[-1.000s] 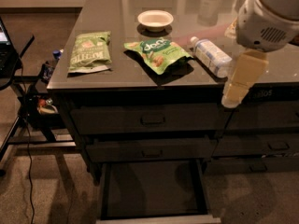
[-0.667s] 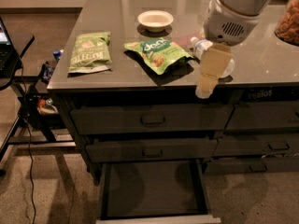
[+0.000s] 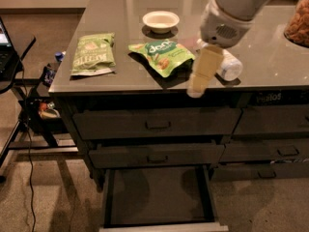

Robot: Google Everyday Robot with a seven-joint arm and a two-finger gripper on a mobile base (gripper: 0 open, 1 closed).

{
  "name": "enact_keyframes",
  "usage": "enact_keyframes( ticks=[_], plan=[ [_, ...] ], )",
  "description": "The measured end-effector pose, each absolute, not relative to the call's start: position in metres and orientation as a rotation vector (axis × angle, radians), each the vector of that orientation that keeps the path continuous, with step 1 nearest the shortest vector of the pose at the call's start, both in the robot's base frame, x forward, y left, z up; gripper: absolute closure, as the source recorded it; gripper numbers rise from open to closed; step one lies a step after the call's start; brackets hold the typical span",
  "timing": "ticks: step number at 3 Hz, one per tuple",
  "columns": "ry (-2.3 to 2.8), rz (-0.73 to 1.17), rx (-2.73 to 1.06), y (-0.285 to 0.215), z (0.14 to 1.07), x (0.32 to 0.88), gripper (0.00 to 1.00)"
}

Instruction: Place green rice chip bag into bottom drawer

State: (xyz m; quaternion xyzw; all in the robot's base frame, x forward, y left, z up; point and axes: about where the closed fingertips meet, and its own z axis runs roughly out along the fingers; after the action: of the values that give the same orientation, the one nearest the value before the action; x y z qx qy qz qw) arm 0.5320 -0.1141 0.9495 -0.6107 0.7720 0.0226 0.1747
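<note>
Not yet grasped: green rice chip bag (image 3: 163, 56), flat on the worktop (image 3: 108, 8) near its front edge. Just right of it, the tool (image 3: 197, 90), pointing down past that edge; cannot tell whether spread or pressed together. Below, bottom drawer (image 3: 157, 197) already pulled out. Judged left to do: grasp, lift, lower in, release.

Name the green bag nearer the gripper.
The bright green rice chip bag, just left of the gripper over the counter's front edge; the olive bag lies farther left.
</note>
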Motion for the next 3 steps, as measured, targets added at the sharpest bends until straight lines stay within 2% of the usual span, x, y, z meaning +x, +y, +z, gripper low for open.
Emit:
enact_keyframes(
  ticks=[2, 3],
  plan=[
    [2.254, 0.153, -1.627, -0.098, 0.933, 0.577, 0.0],
    [2.256, 0.155, -1.623, -0.097, 0.933, 0.578, 0.0]
  ],
)
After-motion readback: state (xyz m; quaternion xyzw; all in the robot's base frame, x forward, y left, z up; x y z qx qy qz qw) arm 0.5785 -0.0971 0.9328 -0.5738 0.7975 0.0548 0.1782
